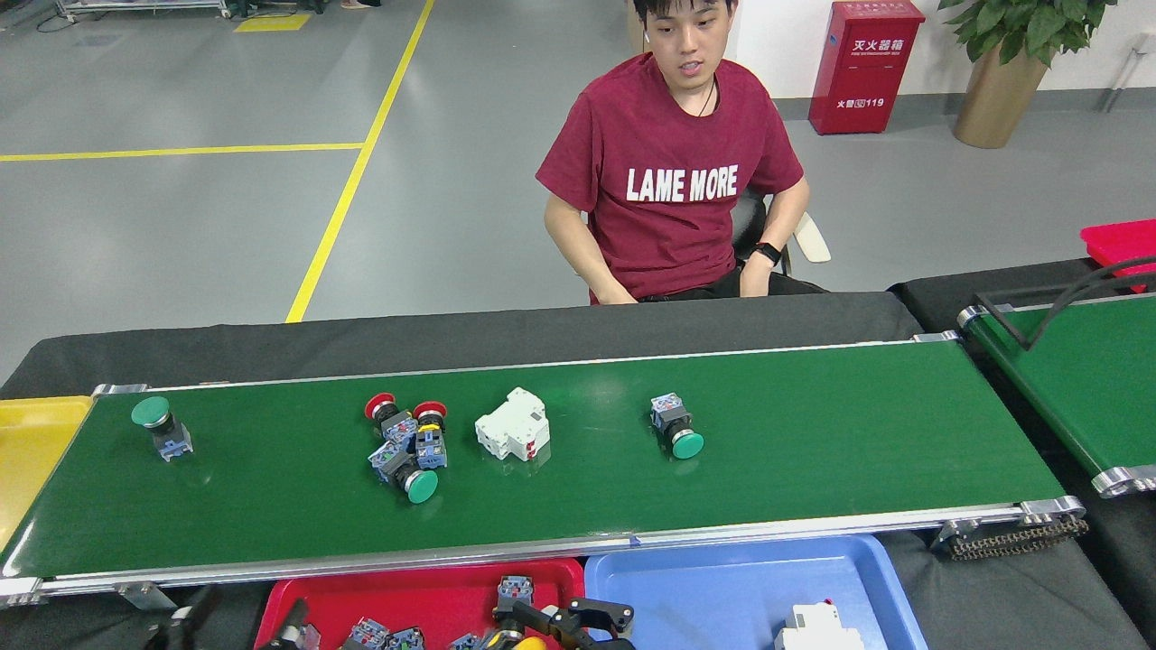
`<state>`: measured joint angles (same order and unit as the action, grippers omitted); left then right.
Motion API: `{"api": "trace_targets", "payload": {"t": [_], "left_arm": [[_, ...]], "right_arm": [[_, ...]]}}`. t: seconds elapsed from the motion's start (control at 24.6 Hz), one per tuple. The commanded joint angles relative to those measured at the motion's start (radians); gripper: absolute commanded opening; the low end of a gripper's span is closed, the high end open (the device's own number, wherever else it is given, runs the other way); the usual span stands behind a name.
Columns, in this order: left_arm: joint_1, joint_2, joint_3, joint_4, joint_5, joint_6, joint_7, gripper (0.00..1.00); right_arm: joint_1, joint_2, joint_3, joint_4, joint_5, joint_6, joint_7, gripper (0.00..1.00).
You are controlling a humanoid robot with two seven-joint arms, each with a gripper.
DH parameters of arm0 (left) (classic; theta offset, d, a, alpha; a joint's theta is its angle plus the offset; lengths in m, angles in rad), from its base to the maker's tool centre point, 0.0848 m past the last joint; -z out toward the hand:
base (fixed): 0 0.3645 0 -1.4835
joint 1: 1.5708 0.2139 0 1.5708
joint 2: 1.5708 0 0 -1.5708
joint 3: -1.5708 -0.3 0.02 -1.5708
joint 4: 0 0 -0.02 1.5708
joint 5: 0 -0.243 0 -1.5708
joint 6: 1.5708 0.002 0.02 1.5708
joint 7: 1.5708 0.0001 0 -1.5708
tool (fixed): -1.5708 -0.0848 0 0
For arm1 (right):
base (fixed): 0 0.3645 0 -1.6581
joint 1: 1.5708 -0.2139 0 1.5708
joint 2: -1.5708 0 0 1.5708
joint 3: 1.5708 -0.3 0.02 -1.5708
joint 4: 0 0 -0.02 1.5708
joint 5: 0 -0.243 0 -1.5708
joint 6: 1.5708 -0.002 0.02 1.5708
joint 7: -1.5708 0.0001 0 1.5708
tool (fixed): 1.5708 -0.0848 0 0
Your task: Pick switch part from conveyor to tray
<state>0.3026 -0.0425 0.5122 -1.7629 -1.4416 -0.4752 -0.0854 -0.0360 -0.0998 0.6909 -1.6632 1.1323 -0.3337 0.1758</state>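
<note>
Five push-button switch parts [405, 442] (green and red caps) lie scattered on the green conveyor [813, 433].

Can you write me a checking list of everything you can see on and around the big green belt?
Surface: long flat green conveyor belt with silver rails, running across the view.
Job's things: green push-button switches, a clump of red and green ones; red plastic tray holding switches; blue plastic tray.
Clutter: white breaker block.
Grippers: right gripper over the red tray; left barely visible.
Cables: black cable over the conveyor at the upper right.
Surroundings: seated person in red shirt.
</note>
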Motion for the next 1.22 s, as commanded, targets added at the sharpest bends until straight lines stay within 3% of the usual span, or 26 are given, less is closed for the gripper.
{"api": "trace_targets", "payload": {"t": [0.0, 0.24, 0.41, 0.53, 0.69, 0.81, 1.01, 1.18], "left_arm": [[-0.008, 0.009, 0.006, -0.004, -0.002, 0.093, 0.024, 1.0], [-0.013, 0.027, -0.05, -0.013, 0.0, 0.086, 0.012, 1.0], [-0.128, 0.035, -0.185, -0.013, -0.008, 0.112, -0.103, 1.0], [-0.206, 0.036, -0.225, -0.004, -0.074, 0.138, -0.131, 1.0], [-0.217, 0.021, -0.25, 0.0, -0.138, 0.138, -0.132, 1.0], [-0.226, 0.023, -0.258, 0.042, -0.14, 0.139, -0.132, 1.0], [-0.35, 0.039, -0.253, 0.217, -0.14, 0.187, -0.134, 1.0], [-0.393, 0.085, -0.241, 0.303, -0.138, 0.193, -0.132, 1.0]], "right_arm": [[-0.009, -0.029, -0.063, -0.016, -0.002, 0.013, 0.001, 0.97], [-0.007, -0.031, -0.449, -0.03, -0.002, 0.05, -0.016, 0.94], [0.022, -0.049, -0.605, -0.024, -0.002, 0.182, -0.05, 0.94], [0.114, -0.078, -0.637, -0.033, -0.003, 0.278, -0.15, 0.95], [0.249, -0.159, -0.637, -0.076, -0.005, 0.279, -0.222, 0.97], [0.257, -0.159, -0.649, -0.084, -0.008, 0.28, -0.228, 0.97], [0.258, -0.156, -0.649, -0.084, -0.009, 0.272, -0.239, 0.98], [0.26, -0.153, -0.649, -0.084, -0.011, 0.248, -0.243, 0.98]]}}
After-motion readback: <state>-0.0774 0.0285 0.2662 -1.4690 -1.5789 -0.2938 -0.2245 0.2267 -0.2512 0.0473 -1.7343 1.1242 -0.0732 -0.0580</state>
